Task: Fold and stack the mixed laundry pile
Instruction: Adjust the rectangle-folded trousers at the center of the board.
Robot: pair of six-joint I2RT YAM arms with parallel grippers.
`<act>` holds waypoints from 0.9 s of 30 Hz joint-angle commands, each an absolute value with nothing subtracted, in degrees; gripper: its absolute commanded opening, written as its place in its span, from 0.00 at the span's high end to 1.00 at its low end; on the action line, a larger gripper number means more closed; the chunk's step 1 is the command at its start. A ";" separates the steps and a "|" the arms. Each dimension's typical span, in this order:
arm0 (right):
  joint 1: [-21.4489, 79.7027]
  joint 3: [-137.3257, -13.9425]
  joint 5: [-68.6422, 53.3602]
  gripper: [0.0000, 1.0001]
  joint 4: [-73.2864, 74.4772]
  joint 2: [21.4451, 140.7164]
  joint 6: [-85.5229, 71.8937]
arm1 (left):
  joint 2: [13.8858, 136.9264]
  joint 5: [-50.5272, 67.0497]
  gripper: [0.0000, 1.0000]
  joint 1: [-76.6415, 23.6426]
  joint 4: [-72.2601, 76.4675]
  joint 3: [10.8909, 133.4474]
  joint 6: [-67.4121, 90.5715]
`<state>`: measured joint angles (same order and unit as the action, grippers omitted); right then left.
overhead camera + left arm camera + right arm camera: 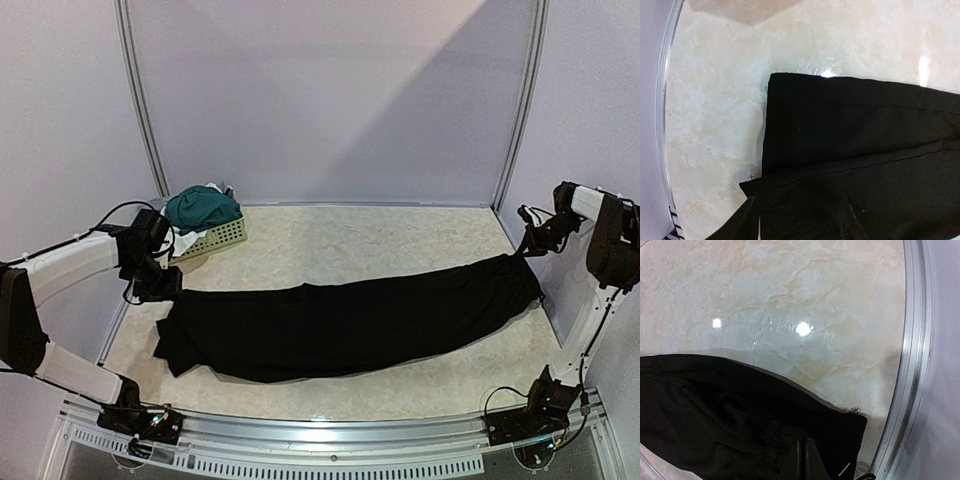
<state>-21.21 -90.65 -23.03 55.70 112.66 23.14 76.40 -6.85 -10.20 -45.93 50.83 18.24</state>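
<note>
Lengthwise, the black trousers [340,325] lie stretched across the middle of the desk [400,235], waistband to the right and leg ends to the left, with a few slack creases along the near edge. The right jaws are clenched on the waistband corner, which lifts off the desk toward them. The left jaws hang parted over the leg end, their fingers [751,222] either side of the hem corner, gripping nothing that I can see. To fold well, I judge the left should close on both hem layers together. Both ends should then draw taut and level before one is carried over onto the other, edges matched. The dark teal shorts [203,207] and a white cloth [183,241] sit on the pale basket [222,236] at the far left, near the left arm, so the swing should stay clear of them.
</note>
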 commanded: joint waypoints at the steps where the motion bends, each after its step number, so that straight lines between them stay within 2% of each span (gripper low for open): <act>1: -21.63 -89.30 -20.90 1.00 50.07 113.12 19.52 | 75.56 -6.97 0.46 -9.17 -45.55 49.11 17.90; 11: -22.09 -89.80 -13.57 1.00 43.66 118.43 14.74 | 76.45 -6.55 0.45 -7.31 -46.06 47.93 17.47; 27: -22.06 -91.10 -16.50 1.00 44.08 118.56 14.75 | 85.31 -1.62 0.48 -3.27 -46.36 46.97 17.28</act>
<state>-21.56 -89.62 -15.57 44.99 118.26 14.41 81.97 -2.57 -4.62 -45.74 47.09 16.97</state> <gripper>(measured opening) 0.016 0.523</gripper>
